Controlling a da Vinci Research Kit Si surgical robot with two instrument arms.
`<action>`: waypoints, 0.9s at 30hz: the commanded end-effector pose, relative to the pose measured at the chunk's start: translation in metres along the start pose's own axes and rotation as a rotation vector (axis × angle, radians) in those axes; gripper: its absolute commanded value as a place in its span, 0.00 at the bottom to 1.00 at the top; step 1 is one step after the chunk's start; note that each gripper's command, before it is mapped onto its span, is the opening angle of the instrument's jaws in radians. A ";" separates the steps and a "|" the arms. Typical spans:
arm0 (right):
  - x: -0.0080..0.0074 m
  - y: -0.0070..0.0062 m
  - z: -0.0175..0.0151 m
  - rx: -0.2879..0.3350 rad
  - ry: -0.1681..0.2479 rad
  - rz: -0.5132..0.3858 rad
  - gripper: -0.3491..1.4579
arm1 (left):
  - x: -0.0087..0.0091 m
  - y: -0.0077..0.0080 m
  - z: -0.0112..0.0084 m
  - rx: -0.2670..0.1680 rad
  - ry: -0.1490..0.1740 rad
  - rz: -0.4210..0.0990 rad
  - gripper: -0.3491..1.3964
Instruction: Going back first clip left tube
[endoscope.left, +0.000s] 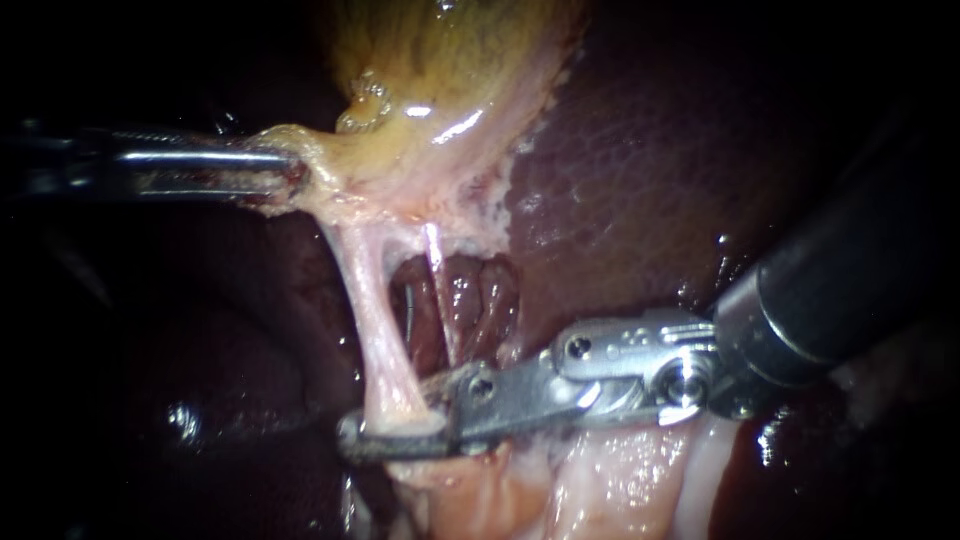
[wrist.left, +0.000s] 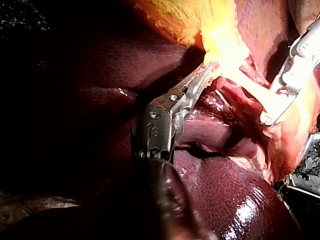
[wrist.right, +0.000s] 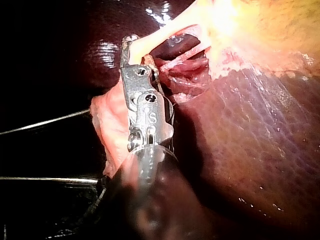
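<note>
My left instrument reaches in level from the left, its jaws clamped on the pale lower edge of the gallbladder. From there the left tube runs nearly upright, taut, beside the liver. My right instrument comes in low from the right, its jaws parted and straddling the tube's lower end

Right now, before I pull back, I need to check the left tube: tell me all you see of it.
The left tube is a pale pink, glistening band, stretched taut. It runs from the gallbladder steeply down, widening at its foot, which lies against my right instrument. No clip shows on its visible length. A thinner tube runs beside it.
</note>
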 end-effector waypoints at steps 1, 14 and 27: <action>0.0000 0.0000 0.0000 0.001 0.015 0.001 0.00 | 0.0000 0.0000 0.0000 0.001 0.000 0.000 0.00; -0.0001 0.0029 0.0006 -0.230 0.110 -0.039 0.47 | 0.0001 0.0005 0.0000 0.003 0.001 -0.001 0.00; -0.0002 0.0021 -0.0091 -0.280 0.122 -0.128 0.47 | 0.0001 0.0006 0.0000 0.003 0.001 -0.001 0.00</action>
